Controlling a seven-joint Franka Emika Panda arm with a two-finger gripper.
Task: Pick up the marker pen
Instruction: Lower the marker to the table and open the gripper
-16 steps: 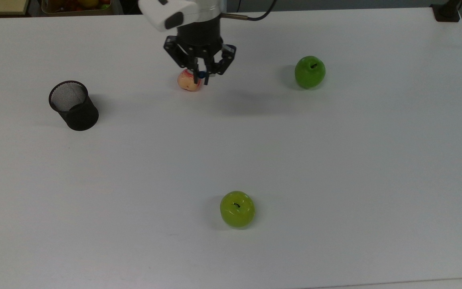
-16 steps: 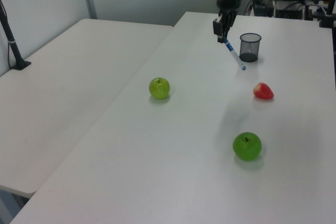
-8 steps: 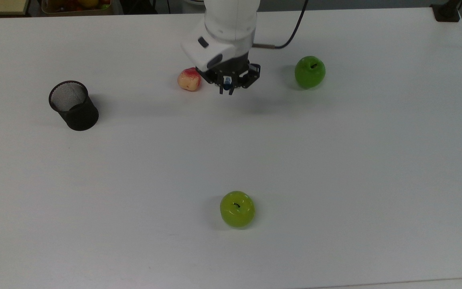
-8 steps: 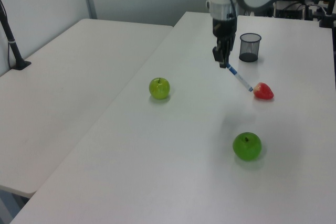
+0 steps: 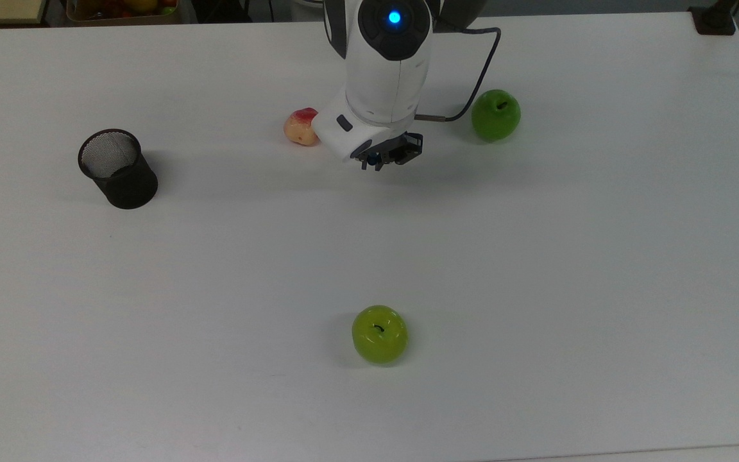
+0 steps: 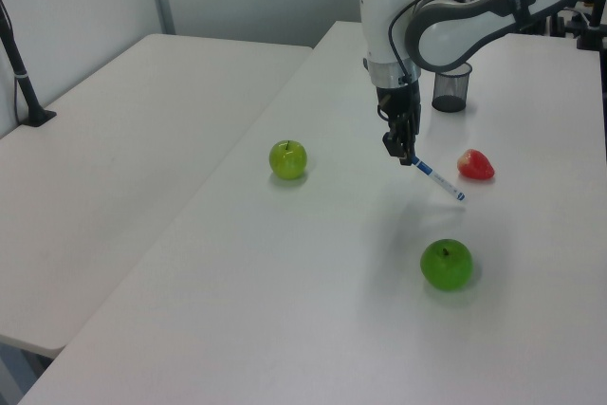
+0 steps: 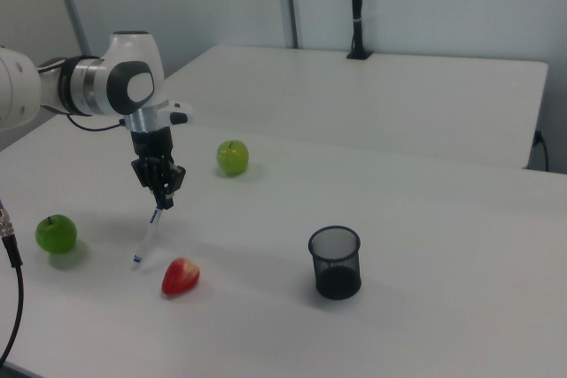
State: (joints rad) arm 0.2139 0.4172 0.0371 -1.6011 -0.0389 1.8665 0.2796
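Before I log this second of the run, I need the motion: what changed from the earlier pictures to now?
The gripper, shut on the marker pen throughout, carried it away from the mesh pen cup, past the red-and-yellow fruit, toward the table's middle. The pen hangs tilted, clear of the table. The cup, fruit and both green apples stayed put.

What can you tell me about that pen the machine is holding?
The marker pen is slim, with a white barrel, blue lettering and a small blue tip at its lower end. The gripper is shut on its upper end, so it hangs tilted in the air above the white table. In the left view its free end points down and to the right, near the red strawberry-like fruit, apparently without touching it. In the right view it slants down between the gripper and that fruit.
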